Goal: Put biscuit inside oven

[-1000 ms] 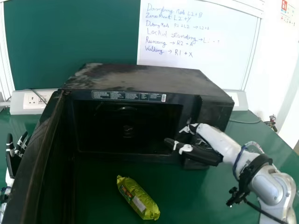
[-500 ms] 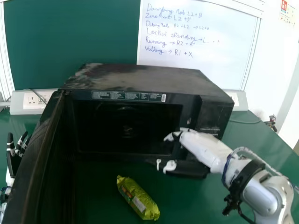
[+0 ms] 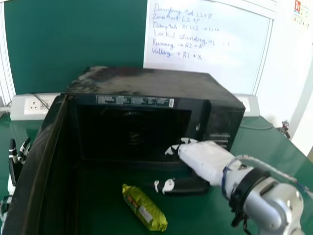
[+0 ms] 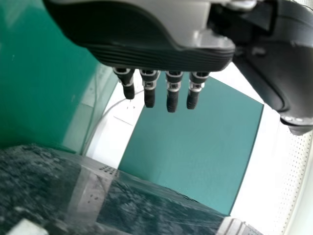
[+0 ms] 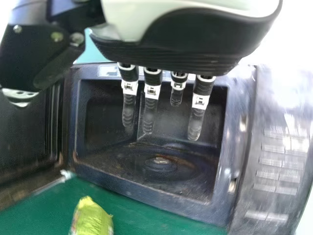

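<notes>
At the left edge of the head view, the left hand [image 3: 15, 167] is seen beyond the black oven door, with its fingers extended and nothing held. To the right of it, the wide black door [image 3: 39, 171] of the oven is swung open, so no opening work is needed. Next, the long yellow-green biscuit packet [image 3: 144, 208] is found lying on the green tabletop [image 3: 274, 156], in front of the oven and toward the tabletop's front edge. It is laid slantwise, its far end turned toward the door. Behind it, toward the back edge, the boxy black oven [image 3: 151, 83] is placed. To the right, the white and black right hand [image 3: 203, 156] is held in front of the oven, apart from the packet, its fingers partly bent and empty.

The step in hand is judged to be the approach to the packet. The right hand should be brought lower and nearer, and turned so that the packet is gripped across its narrow width, close to its middle. The wrapper should be pressed only softly, since the biscuits may be crushed. Before the packet is carried inward, it should be raised well above the oven's lower rim, and the door should not be brushed.
</notes>
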Controlling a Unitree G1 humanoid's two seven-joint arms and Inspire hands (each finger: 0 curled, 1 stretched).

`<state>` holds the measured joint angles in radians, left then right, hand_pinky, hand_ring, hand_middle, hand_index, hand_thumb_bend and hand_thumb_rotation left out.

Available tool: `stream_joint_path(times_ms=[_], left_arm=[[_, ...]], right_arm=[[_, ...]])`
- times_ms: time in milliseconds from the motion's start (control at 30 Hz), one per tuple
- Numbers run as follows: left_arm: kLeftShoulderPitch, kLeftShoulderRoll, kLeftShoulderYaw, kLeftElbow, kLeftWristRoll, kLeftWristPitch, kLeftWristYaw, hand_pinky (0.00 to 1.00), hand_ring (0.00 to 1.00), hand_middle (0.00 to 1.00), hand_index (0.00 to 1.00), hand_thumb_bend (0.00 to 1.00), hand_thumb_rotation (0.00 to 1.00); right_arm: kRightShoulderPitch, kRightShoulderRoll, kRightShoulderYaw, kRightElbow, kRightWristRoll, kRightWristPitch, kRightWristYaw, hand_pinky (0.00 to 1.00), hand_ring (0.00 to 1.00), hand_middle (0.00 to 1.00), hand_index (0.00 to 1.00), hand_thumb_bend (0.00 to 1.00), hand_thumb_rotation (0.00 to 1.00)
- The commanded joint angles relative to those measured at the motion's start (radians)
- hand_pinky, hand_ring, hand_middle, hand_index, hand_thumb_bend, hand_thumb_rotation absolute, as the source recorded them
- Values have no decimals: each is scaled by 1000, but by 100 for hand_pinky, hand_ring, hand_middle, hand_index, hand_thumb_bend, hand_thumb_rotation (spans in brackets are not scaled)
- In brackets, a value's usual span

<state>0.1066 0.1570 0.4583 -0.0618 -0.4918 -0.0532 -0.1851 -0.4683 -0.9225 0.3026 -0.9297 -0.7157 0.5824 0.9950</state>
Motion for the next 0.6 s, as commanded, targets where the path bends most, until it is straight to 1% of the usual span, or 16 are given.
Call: stream_joint_path(times_ms=[0,67,167,300,333,367,433,500,567], left_arm=[[-2,-2,-9,-15,6,8,6,81,87,89,93,95,61],[-2,-3,-10,-20,7,13,11,81,87,89,93,95,61],[-2,-4,-12,-24,6,17,17,81,87,89,93,95,61],[-4,-5,-15,-25,7,18,21,82,87,89,93,94,61],[-5,-5,-15,-26,6,20,22,82,87,89,93,94,61],[-5,-4,-16,-27,6,22,22,81,88,89,93,95,61],[-6,-4,-18,-29,6,25,22,82,88,89,93,95,61],[-7,-7,-19,-33,3,25,25,82,88,89,93,95,60],[-5,-9,-22,-36,2,24,23,82,87,89,93,95,60]], right_arm=[[-33,24,26,4,-50,-9,38,65,72,74,73,100,58],[-40,46,33,6,-81,-22,61,64,71,73,71,100,58],[-54,75,42,11,-111,-45,104,65,73,76,75,100,60],[-71,124,69,17,-200,-87,166,64,72,75,76,100,63],[-69,138,72,16,-221,-102,174,64,72,75,76,100,63],[-66,155,75,15,-242,-112,187,61,69,72,73,100,64],[-57,188,77,12,-279,-136,206,60,67,71,71,100,63],[-43,219,78,9,-319,-165,217,60,68,71,71,100,64],[-37,246,79,7,-360,-196,240,61,70,73,73,100,65]])
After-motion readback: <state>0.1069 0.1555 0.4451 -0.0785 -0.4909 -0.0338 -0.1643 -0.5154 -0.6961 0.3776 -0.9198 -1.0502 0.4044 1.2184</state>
